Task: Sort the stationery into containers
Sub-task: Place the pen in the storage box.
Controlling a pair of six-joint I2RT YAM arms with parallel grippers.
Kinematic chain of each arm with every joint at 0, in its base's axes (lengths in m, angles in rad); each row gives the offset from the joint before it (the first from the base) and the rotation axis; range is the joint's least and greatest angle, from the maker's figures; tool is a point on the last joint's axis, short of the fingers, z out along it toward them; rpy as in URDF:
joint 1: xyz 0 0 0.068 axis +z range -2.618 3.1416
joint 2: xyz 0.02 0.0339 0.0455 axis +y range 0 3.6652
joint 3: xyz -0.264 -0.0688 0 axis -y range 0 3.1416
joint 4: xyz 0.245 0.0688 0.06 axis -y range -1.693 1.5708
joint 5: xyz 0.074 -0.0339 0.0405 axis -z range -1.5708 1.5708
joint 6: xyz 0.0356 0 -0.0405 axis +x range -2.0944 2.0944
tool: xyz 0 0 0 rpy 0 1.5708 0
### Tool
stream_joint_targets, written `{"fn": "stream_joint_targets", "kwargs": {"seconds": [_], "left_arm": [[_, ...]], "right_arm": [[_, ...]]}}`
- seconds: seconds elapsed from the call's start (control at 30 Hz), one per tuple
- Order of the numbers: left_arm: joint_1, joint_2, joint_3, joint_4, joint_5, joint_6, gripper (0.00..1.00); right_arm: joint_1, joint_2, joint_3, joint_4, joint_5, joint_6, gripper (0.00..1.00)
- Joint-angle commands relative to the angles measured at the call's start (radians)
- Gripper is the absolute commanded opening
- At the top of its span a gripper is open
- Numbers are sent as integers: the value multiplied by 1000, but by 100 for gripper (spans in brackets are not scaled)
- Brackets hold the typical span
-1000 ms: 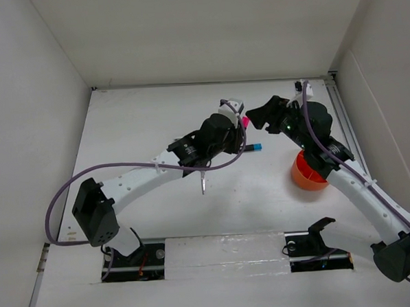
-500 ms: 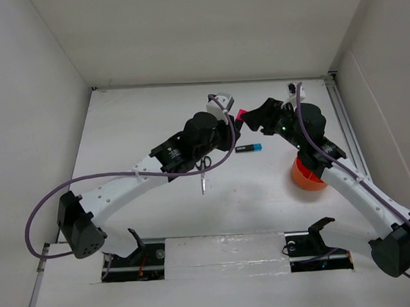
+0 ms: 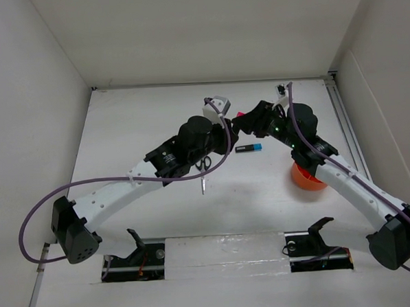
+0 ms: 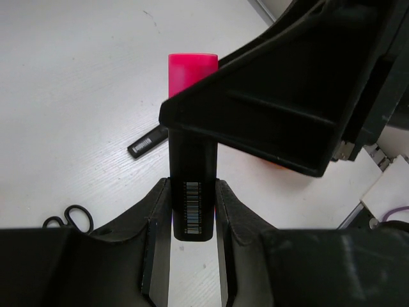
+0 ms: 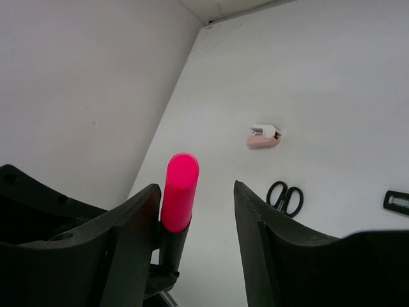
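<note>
My left gripper [image 4: 192, 188] is shut on a black marker with a pink cap [image 4: 192, 160] and holds it above the table; in the top view it [image 3: 225, 123] sits mid-table. My right gripper [image 5: 197, 203] is open, its fingers on either side of the pink cap [image 5: 179, 190], the left finger close beside it. The pink cap [image 3: 240, 114] shows between both grippers in the top view, by the right gripper [image 3: 246, 122]. The blue-capped marker [image 3: 249, 148] and black scissors [image 3: 203, 167] lie on the table. The orange tub [image 3: 307, 178] stands under the right arm.
A pink-white stapler [image 5: 264, 136] lies beyond the scissors [image 5: 285, 197] in the right wrist view; the left arm hides it in the top view. White walls enclose the table on the left, back and right. Both arms cross the table's middle.
The left gripper has lifted the pink-capped marker slightly. The right gripper has moved left, and its open fingers now stand around the cap.
</note>
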Motion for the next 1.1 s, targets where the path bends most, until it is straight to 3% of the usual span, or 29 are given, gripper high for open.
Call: {"fn": "stream_joint_targets", "kwargs": {"seconds": [0.0,0.2,0.5,0.57,0.6,0.63,0.73,0.83,0.87,0.9,1.0,1.07], "left_arm": [[-3,-41,-1,57,-31,2,0],[-3,-22,8,57,-22,11,0],[-3,-13,-12,57,-13,20,0],[-3,-22,-21,57,-4,31,0],[-3,-22,-21,57,-3,31,0],[-3,-22,-21,57,-3,31,0],[-3,-22,-7,32,-3,31,0],[-3,-31,-7,9,-29,4,43],[-3,-32,-7,-11,-54,-19,80],[-3,-47,3,-28,-72,-35,100],[-3,-79,30,-132,-146,-68,100],[-3,-103,65,-208,-200,-125,100]], "right_arm": [[34,-9,-6,73,-29,31,55],[53,1,-6,73,-20,22,32],[53,11,25,73,8,-13,29],[53,11,25,73,8,-13,22],[53,22,25,73,17,-13,6],[53,22,36,73,17,-27,0],[53,33,36,73,33,-85,0],[25,-15,22,73,105,-139,0],[-11,-47,22,59,144,-177,0],[-31,-62,22,43,171,-190,0],[-79,-108,22,-58,282,-229,0],[-97,-121,22,-120,457,-230,0]]}}
